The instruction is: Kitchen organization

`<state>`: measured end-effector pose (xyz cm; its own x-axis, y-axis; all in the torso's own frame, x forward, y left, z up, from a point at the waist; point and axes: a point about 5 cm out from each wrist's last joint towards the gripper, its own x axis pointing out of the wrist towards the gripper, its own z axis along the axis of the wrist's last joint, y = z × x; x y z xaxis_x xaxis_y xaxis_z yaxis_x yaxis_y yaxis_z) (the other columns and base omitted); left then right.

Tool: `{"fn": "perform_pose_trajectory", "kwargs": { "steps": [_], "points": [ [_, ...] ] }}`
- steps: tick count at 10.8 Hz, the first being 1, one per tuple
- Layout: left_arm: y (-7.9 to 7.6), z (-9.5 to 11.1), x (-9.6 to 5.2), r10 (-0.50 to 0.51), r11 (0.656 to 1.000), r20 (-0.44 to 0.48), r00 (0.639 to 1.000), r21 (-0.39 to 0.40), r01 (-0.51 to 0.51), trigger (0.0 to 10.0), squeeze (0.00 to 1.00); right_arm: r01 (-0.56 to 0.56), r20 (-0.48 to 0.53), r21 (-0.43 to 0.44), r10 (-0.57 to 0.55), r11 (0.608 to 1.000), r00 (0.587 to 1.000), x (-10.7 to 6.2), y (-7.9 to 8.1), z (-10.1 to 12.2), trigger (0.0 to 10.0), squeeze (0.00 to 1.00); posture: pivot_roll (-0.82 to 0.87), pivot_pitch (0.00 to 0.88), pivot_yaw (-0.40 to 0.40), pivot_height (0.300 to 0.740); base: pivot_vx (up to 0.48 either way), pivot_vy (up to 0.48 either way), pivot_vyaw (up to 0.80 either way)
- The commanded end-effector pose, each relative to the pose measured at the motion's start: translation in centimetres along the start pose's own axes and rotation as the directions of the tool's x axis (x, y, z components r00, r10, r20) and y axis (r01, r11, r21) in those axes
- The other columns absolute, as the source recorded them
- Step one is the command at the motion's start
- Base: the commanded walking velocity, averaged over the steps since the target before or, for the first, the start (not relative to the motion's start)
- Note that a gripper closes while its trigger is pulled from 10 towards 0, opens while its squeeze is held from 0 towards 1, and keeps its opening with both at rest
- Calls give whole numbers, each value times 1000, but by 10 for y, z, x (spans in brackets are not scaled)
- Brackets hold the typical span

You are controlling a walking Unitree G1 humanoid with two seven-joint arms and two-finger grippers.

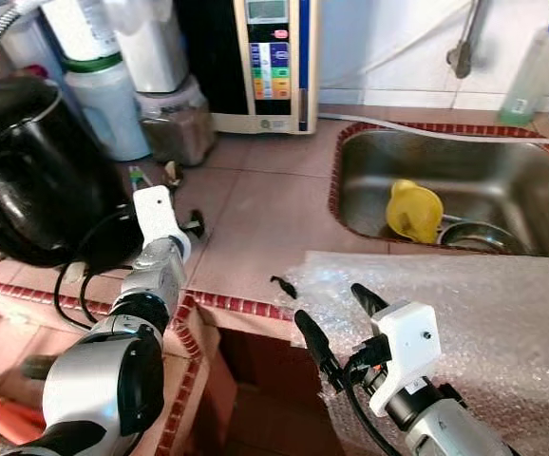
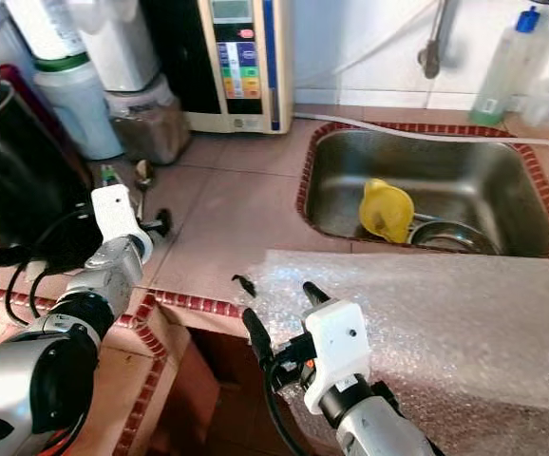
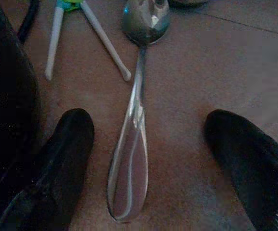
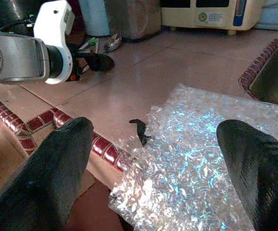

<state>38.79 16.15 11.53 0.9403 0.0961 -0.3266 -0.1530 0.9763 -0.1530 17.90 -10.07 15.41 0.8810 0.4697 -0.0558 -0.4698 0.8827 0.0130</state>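
On the tiled counter beside the black kettle (image 1: pixel 28 180), a spoon (image 3: pixel 132 144) is framed by the left gripper (image 3: pixel 148 159) for a pick-up.

The left gripper's fingers (image 3: pixel 64 154) are spread wide with nothing held, one on each side of the spoon's handle, which lies flat on the tile with its bowl pointing away toward two white sticks (image 3: pixel 103 41). For a clean grasp the fingers would best be lowered until they touch the tile, kept square across the handle, and closed slowly so the thin metal is not flicked aside. The right gripper (image 1: pixel 336 318) is held wide open and empty over a sheet of bubble wrap (image 1: pixel 483 323) at the counter's edge, near the sink (image 1: pixel 369 152).
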Motion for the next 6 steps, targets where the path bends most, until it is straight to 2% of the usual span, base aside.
{"fn": "perform_pose_trajectory", "kwargs": {
  "steps": [1,2,4,6],
  "points": [
    [-10,-42,-6,-78,997,-177,981,-6,78,7098,0,-1,11,-1,1,1000,1000,-1,2,3,10000,0,-187,103,97,740,0,0,0],
    [-9,-43,-7,-96,995,-181,979,-8,96,0,0,0,10,-1,0,1000,1000,-1,2,2,10000,0,-188,102,97,740,0,0,0],
    [-9,-44,-7,-120,993,-184,975,-27,117,0,0,-4,10,0,4,1000,1000,-1,2,2,10000,0,-185,103,96,740,0,0,0],
    [-22,-44,-8,-248,968,-180,952,-68,240,0,0,-4,10,-1,4,1000,1000,0,1,2,10000,0,-182,102,98,740,0,0,0]
  ]
}}
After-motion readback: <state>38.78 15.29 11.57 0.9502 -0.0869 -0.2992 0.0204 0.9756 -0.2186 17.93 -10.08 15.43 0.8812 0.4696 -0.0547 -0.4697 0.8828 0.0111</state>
